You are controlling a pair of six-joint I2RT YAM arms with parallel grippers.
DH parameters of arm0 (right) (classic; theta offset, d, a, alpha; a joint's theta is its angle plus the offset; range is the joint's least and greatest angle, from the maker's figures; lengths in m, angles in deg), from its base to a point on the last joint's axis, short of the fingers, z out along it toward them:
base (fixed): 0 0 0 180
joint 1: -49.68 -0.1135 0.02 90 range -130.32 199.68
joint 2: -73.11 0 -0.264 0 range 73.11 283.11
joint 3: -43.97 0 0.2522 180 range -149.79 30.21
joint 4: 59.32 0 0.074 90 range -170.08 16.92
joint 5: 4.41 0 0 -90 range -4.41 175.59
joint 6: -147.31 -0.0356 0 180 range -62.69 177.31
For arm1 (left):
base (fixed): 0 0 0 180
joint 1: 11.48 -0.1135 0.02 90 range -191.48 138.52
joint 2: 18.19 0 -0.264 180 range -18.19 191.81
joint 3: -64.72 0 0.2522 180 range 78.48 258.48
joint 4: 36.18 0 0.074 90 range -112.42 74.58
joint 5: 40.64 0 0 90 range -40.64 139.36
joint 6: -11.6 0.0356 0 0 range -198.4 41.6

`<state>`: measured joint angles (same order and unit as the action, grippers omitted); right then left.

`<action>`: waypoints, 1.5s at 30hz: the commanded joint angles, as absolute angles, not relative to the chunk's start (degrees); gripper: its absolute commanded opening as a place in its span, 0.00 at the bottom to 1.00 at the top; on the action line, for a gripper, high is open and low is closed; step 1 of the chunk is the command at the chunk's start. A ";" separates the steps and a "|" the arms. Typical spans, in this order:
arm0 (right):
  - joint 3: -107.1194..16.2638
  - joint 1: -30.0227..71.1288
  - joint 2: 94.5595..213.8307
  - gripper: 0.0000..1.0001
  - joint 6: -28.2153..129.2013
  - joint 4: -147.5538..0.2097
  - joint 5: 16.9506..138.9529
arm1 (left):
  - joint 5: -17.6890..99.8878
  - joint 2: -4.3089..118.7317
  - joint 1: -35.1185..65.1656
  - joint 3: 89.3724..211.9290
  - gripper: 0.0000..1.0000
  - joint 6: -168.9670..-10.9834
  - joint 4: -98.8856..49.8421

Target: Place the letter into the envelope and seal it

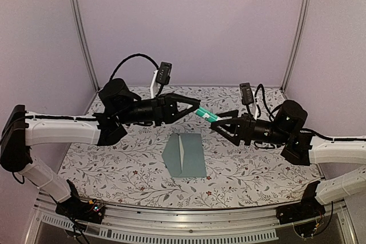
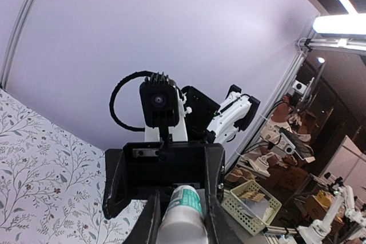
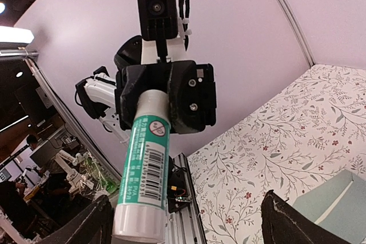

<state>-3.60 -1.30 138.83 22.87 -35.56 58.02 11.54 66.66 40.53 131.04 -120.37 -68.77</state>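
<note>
The pale teal envelope (image 1: 191, 157) lies flat on the floral table, below and between the two grippers. A narrow whitish strip (image 1: 180, 150) runs along its middle. The tan letter is not in view. My left gripper (image 1: 196, 108) is shut on a white-and-green glue stick (image 1: 207, 115) and holds it in the air, pointing at the right gripper. My right gripper (image 1: 220, 125) is open, with the stick's white end (image 3: 140, 224) between its spread fingers. The stick also shows in the left wrist view (image 2: 184, 212). A corner of the envelope shows in the right wrist view (image 3: 337, 201).
The floral tablecloth (image 1: 246, 167) covers the table, with lilac walls behind and at the sides. A metal rail (image 1: 183, 224) runs along the near edge. Both arms hover above the table's middle back.
</note>
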 commanded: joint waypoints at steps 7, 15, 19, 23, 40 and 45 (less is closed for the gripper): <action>-5.80 -2.18 141.39 0.67 17.12 -22.45 57.65 | 14.50 68.42 40.23 129.65 0.00 -125.70 -81.43; -8.38 -2.43 144.84 0.51 15.96 -22.28 57.17 | 14.59 70.10 40.17 130.15 0.00 -125.73 -81.78; -9.24 -2.53 145.34 0.46 15.91 -22.72 58.34 | 15.36 70.11 40.18 129.84 0.00 -124.94 -80.96; -10.49 -2.53 146.65 0.31 15.76 -23.59 58.14 | 15.78 70.45 40.19 129.72 0.00 -124.59 -80.95; -7.85 -2.70 144.96 0.00 15.80 -24.47 58.34 | 20.00 66.22 36.90 124.72 0.00 -126.05 -80.69; -5.90 -2.70 142.94 0.00 16.08 -24.60 59.02 | 18.92 65.60 34.91 122.86 0.00 -128.23 -82.79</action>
<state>-7.81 -3.20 147.11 15.68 -26.42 58.74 16.46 68.15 39.37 124.39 -126.47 -79.78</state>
